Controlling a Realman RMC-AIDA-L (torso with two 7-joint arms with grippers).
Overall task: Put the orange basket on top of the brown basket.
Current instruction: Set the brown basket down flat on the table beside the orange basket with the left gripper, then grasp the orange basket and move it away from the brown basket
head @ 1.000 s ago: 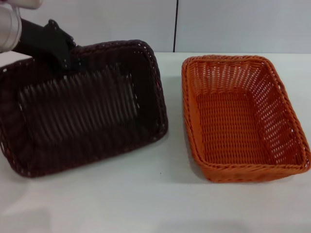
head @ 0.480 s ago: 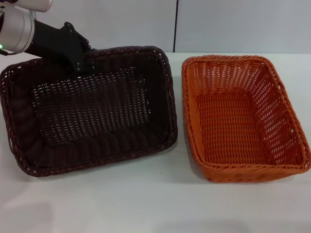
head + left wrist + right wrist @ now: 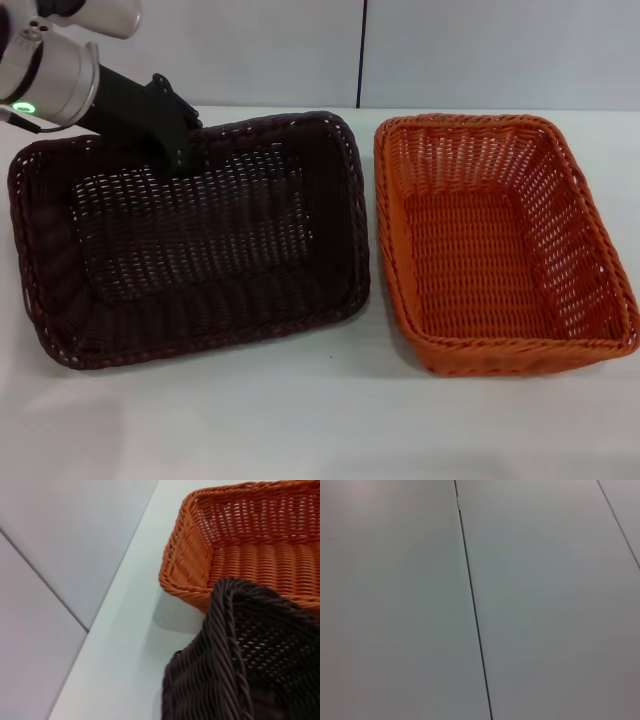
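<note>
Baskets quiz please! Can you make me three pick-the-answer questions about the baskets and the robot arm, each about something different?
1. Which side of the brown basket is the orange basket on?
A. the robot's right
B. the robot's left
C. on top of it

2. How many baskets are on the table?
A. one
B. two
C. four

3. What is inside the orange basket?
A. a ball
B. the brown basket
C. nothing

Answers:
1 A, the orange basket sits right of the brown basket, whose far rim the left gripper holds.
2 B, only those two stand on the table.
3 C, its woven floor is bare.
</note>
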